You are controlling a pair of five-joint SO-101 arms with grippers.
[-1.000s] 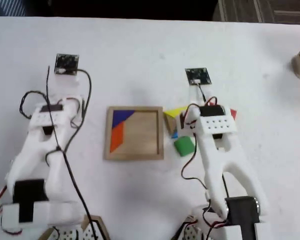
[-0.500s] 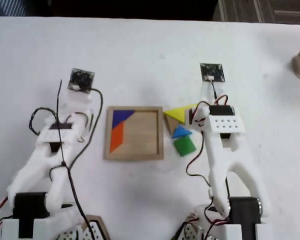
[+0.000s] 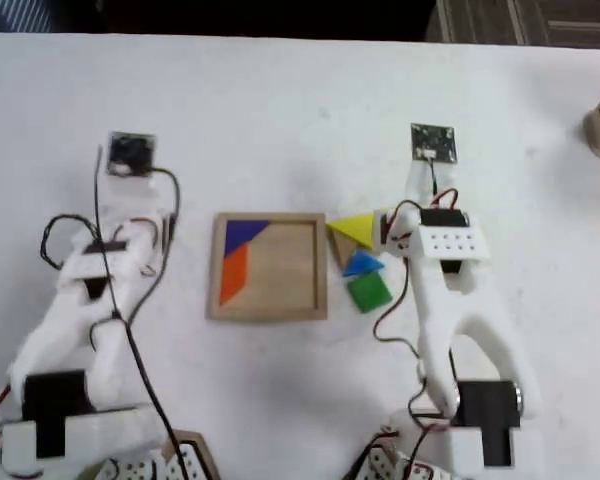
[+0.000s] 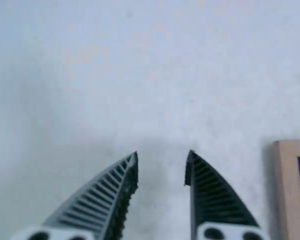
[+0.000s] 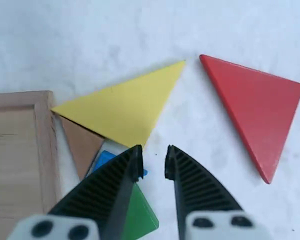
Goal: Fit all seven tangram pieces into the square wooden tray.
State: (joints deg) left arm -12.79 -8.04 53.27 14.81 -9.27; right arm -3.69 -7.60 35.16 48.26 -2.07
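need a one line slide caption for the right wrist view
Right gripper, slightly open, over the table near the yellow triangle and red triangle, just off the wooden tray.

Just beside the square wooden tray's [image 3: 270, 313] right edge, a yellow triangle [image 3: 357, 229], a small blue triangle [image 3: 363, 264] and a green square [image 3: 368, 291] block the white worktop [image 3: 280, 120]. Beyond the tray's far edge and before its near edge, the worktop lies open.

White table [image 3: 300, 100], dark room [image 3: 280, 15] behind

The white table [image 3: 280, 110] holds the wooden tray [image 3: 268, 313], yellow triangle [image 3: 355, 230], green square [image 3: 368, 291].
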